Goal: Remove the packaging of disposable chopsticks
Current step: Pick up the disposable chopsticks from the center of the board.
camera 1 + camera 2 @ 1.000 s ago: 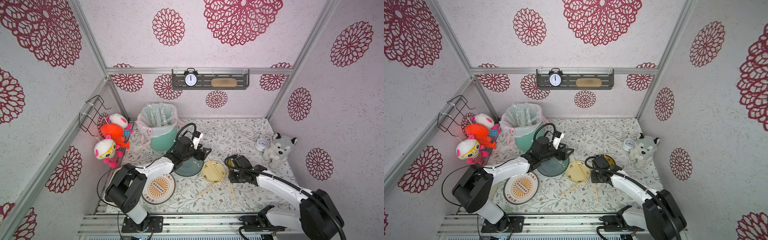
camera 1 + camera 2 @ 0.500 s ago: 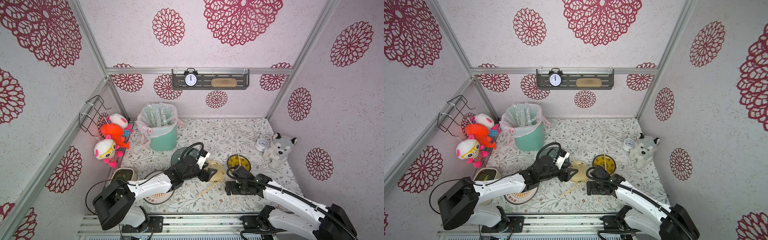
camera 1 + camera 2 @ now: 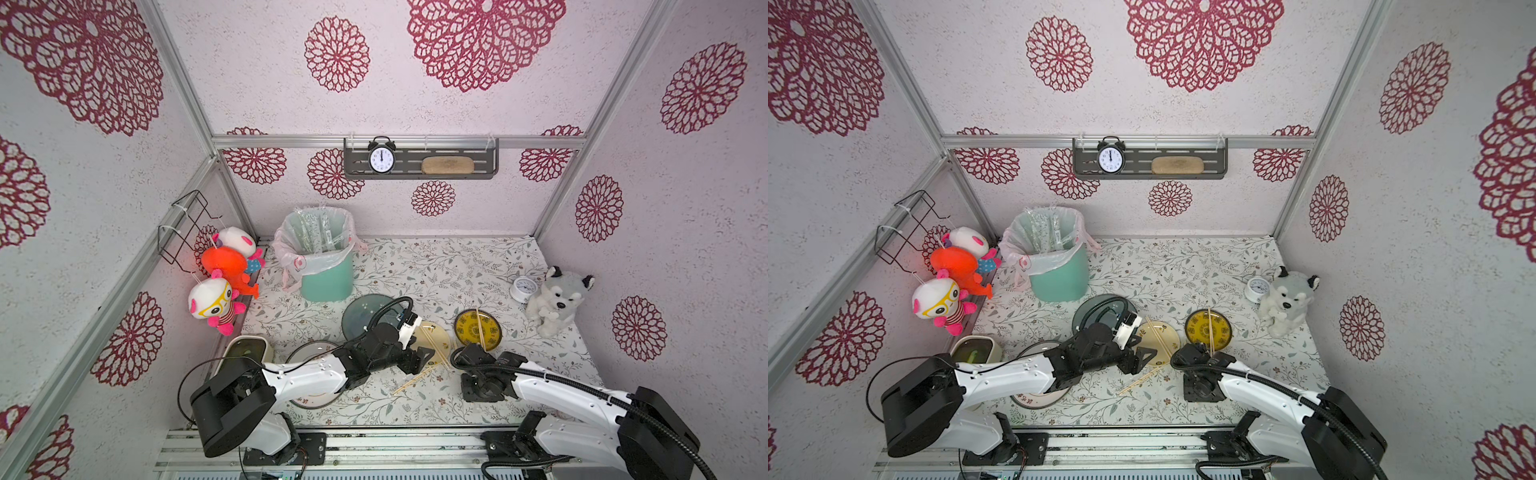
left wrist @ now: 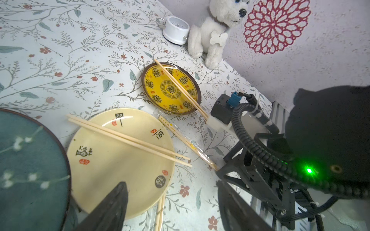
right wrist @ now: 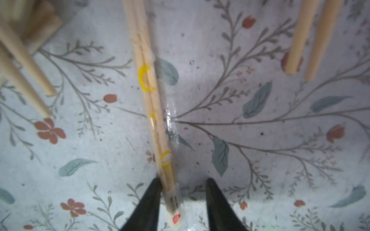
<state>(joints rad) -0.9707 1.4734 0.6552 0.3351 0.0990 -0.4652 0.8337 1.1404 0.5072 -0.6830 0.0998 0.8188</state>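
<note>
A pair of disposable chopsticks (image 5: 152, 96) lies on the table, still in its clear packaging (image 5: 174, 202) with a white label at the end. My right gripper (image 5: 182, 180) points down over that labelled end, open; one finger touches the sleeve and the other stands apart. The same wrapped pair (image 4: 186, 140) runs from the cream plate (image 4: 120, 170) toward the right arm. My left gripper (image 4: 172, 183) hovers open and empty over the cream plate's near edge. Bare chopsticks (image 4: 130, 140) lie across that plate, and another bare pair (image 4: 180, 90) across the yellow plate (image 4: 197, 94). Empty sleeves (image 3: 320, 232) sit in the bin.
The green bin (image 3: 328, 282) with a pink liner stands at the back left. A dark teal plate (image 3: 361, 316) lies behind the left arm and a white patterned plate (image 3: 307, 353) under it. Another pair (image 3: 415, 380) lies at the front. A toy dog (image 3: 557, 299) and small clock (image 3: 524, 287) sit at the right.
My left arm swung from the dark plate near the bin toward the front, over the cream plate. My right gripper drew back from the yellow plate and lowered onto the wrapped pair's end.
</note>
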